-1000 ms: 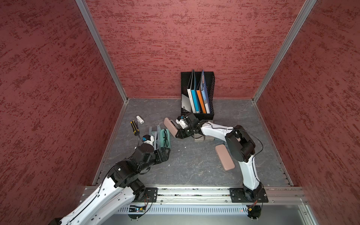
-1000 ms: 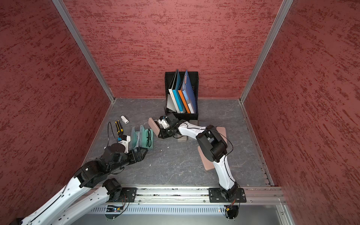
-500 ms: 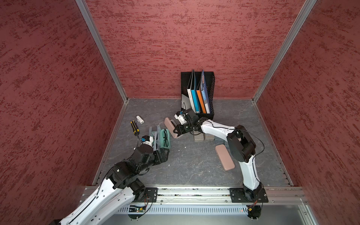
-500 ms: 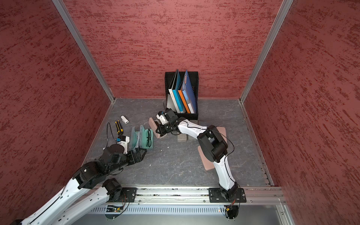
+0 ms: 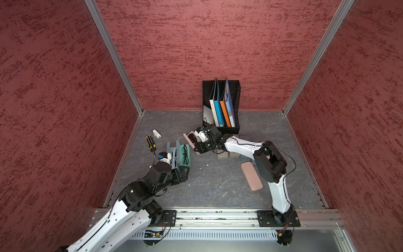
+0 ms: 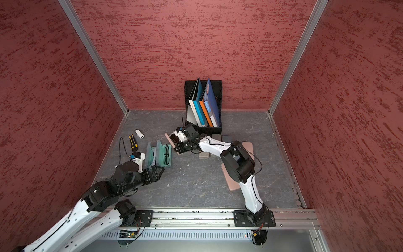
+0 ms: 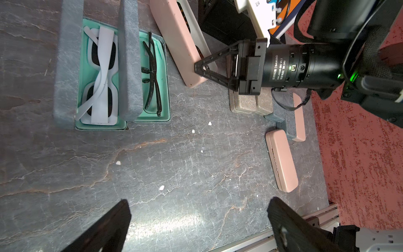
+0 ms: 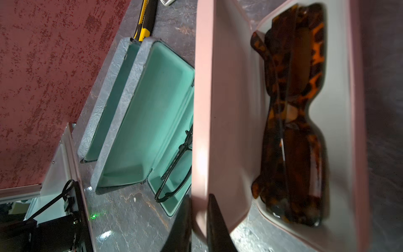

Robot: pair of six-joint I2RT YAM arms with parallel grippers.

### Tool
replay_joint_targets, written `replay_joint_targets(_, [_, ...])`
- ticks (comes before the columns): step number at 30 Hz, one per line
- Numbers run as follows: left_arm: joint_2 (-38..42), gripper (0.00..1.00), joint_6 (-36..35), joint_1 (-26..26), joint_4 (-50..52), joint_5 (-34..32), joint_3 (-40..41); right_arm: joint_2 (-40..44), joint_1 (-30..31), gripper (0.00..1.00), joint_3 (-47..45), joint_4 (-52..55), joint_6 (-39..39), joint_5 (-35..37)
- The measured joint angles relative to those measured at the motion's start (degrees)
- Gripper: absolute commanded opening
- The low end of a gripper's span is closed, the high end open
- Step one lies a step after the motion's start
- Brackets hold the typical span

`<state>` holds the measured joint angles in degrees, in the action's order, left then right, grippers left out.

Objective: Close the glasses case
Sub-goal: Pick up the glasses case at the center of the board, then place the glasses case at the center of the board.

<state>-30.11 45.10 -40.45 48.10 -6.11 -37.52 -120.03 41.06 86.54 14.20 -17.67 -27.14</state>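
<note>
- While its two black fingers (image 8: 218, 231) clamp the near end of the raised lid (image 8: 209, 98) from either side, the right gripper (image 8: 199, 229) holds the pale pink hard-shell glasses case (image 7: 178, 43). The case stands open on the grey stone-patterned floor (image 7: 174, 174), near the black mesh file holder (image 5: 236, 91).
- Folded tortoiseshell sunglasses (image 8: 292, 122) lie inside the case's pale-lined base, and nothing appears to block the lid's path.
- By its look the shell is stiff, light and smooth, so it may slide or tip under a push. The hinge will probably snap shut near the end of the swing.
- The lid's long free edge looks like the best place to press, with the base steadied against the floor.
- Just beside it sit two grey textured cases lined in mint green (image 7: 128, 65), both open. One holds white-framed sunglasses (image 7: 101, 72), the other thin black spectacles (image 7: 152, 76).
- Nearer the rail, the left gripper (image 7: 198, 203) hovers over bare floor, fingers spread wide and holding nothing.
</note>
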Motion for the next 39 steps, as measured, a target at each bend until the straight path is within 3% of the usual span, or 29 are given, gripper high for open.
replay_joint_targets(18, [0.09,1.00,-0.66,0.00,-0.24,0.94,0.04,21.73,1.03,0.05,-27.76,-10.08,-16.22,-0.24])
replay_joint_targets(27, [-2.23,1.00,-0.66,-0.50,-1.92,1.73,0.22,37.31,5.49,0.04,-43.34,-16.48,-25.57,1.81])
replay_joint_targets(39, [-8.31,1.00,0.50,-8.76,-5.88,-0.52,0.24,57.29,13.09,0.02,-62.25,-23.43,-36.54,11.15])
